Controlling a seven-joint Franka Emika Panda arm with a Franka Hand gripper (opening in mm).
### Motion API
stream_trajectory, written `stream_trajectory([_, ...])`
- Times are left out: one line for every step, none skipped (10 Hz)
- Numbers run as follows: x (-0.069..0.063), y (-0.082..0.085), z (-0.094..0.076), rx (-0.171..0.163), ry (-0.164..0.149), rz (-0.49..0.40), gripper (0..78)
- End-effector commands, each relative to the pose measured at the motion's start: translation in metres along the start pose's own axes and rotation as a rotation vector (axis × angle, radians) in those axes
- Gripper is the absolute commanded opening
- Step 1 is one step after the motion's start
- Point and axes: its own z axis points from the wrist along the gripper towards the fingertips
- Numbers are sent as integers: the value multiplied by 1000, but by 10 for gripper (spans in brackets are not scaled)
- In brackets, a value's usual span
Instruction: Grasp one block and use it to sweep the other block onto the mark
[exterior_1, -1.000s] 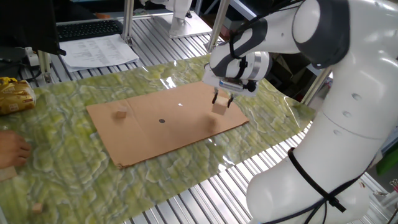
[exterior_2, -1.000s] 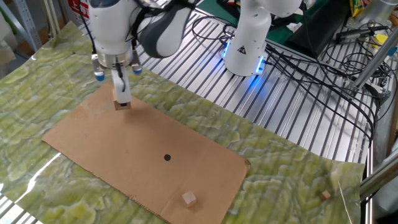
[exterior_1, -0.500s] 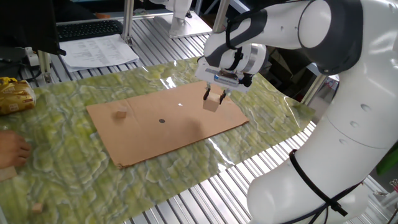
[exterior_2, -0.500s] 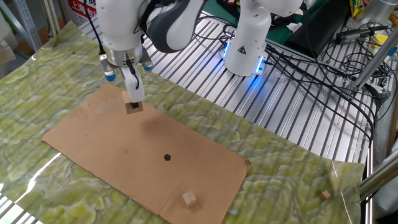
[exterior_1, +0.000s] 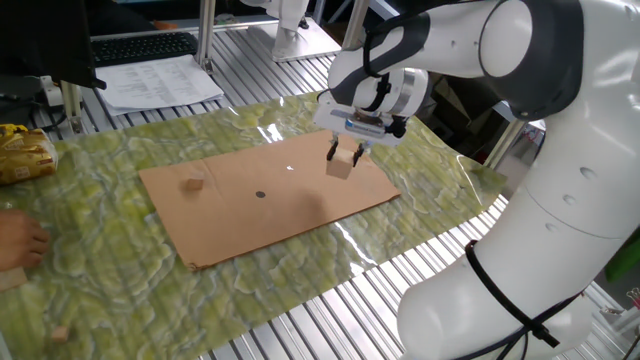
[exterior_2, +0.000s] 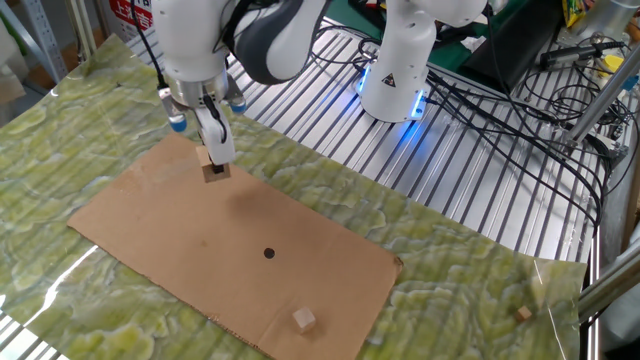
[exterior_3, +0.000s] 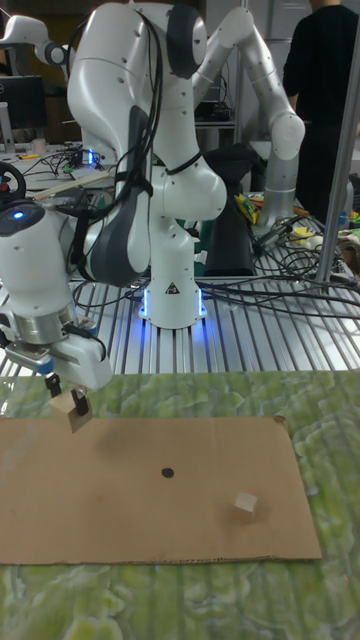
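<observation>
Larger wooden cube (exterior_1: 343, 165) is clamped between the gripper (exterior_1: 346, 154) fingers, lifted off the cardboard sheet (exterior_1: 270, 205), its shadow visible underneath near the sheet's edge on the robot side. In the other fixed view the same cube (exterior_2: 213, 170) hangs tilted slightly, gripper (exterior_2: 212, 160) pointing down on it. Held clear of the surface, likely so it can travel across without dragging before being lowered as a pusher.

Smaller wooden cube (exterior_1: 194, 183) sits flat on the cardboard at the opposite end, well apart from the held cube. Dark round mark (exterior_1: 260, 194) lies between the two, nearer the small cube. Tall fixed view confirms the order: held cube (exterior_3: 72, 410), mark (exterior_3: 167, 472), small cube (exterior_3: 244, 507).

Judgement: grasp done, sweep not started. The pusher probably has to get past the small cube to its far side, so the push heads back toward the mark.

Cardboard rests on a green patterned mat (exterior_1: 120, 290) over the slatted metal worktop (exterior_1: 330, 320).
</observation>
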Motion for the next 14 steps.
stream_trajectory([-1, 0, -1, 100, 10, -107, 12])
stream_trajectory([-1, 0, -1, 103, 31, -193, 12])
stream_trajectory([-1, 0, -1, 84, 37, -234, 12])
stream_trajectory([-1, 0, -1, 76, 33, -249, 12])
stream_trajectory([0, 7, 3, 72, 21, -242, 12])
stream_trajectory([0, 10, 4, 71, 20, -239, 12])
stream_trajectory([10, 39, 12, 62, 21, -197, 12])
stream_trajectory([21, 65, 17, 52, 12, -168, 12])
stream_trajectory([24, 71, 18, 51, 9, -163, 12])
stream_trajectory([36, 106, 18, 31, 19, -126, 12])
stream_trajectory([41, 125, 16, -2, 38, -110, 12])
stream_trajectory([44, 133, 17, -21, 44, -111, 12])
stream_trajectory([49, 148, 24, -46, 25, -127, 12])
stream_trajectory([51, 152, 29, -61, 22, -133, 12])
